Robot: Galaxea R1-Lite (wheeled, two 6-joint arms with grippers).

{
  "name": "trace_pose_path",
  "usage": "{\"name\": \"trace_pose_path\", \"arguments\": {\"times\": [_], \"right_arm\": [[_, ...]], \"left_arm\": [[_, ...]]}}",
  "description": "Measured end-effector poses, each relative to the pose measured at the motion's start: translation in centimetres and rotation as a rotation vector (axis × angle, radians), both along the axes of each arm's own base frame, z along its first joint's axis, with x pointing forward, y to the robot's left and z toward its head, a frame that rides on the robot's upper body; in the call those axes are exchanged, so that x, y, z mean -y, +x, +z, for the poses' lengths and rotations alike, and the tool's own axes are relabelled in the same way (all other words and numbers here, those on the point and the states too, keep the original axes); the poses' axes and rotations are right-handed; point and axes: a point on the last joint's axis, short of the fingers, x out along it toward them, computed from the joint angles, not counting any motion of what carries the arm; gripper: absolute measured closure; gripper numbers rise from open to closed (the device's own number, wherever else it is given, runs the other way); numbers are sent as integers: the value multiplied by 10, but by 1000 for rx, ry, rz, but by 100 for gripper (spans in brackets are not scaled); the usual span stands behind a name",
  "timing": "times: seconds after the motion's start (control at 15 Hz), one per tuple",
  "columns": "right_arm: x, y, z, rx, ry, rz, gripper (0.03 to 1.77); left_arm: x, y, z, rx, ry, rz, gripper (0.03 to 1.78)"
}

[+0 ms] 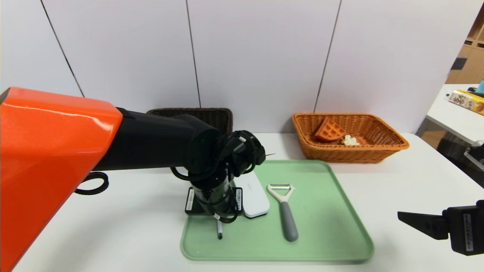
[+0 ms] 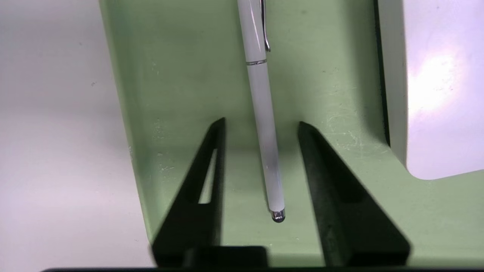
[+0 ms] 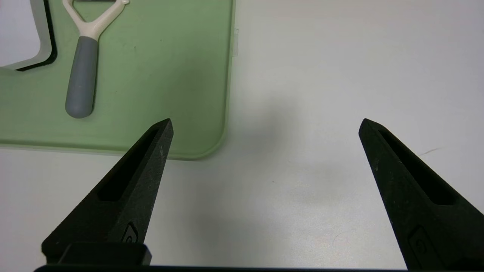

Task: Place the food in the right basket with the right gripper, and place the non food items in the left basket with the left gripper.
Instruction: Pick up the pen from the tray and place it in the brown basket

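**rigop:** Nearest me, my right hand (image 3: 264, 124) hangs over bare bench (image 3: 321, 75) just off the green tray (image 3: 170, 75), jaws spread wide, holding nothing.

**bench_lurker:** And the left?

**rigop:** My left hand (image 2: 261, 124) points down at the tray's left side, fingers (image 2: 211, 158) straddling the white pen (image 2: 261, 94) with a gap either side, not pinching it. Beside it sit a white box (image 1: 253, 196) and the peeler (image 1: 285, 209).

**bench_lurker:** Baskets?

**rigop:** At the back: dark basket (image 1: 211, 115) left, orange basket (image 1: 378, 151) right with a waffle (image 1: 329, 130).
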Motion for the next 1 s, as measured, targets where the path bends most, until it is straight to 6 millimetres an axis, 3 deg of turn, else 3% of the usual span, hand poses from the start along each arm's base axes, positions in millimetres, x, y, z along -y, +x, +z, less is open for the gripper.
{"name": "trace_pose_path", "arguments": {"times": [0.07,0.53,1.0], "right_arm": [[0,0,0,5,2,0,10],[0,1,-2,-4,-1,0,10],[-1,1,-4,-11,-6,0,10]], "left_arm": [[0,0,0,-3,5,0,173],[1,-6,7,12,3,-24,173],[-3,-44,54,122,26,-155,173]]}}
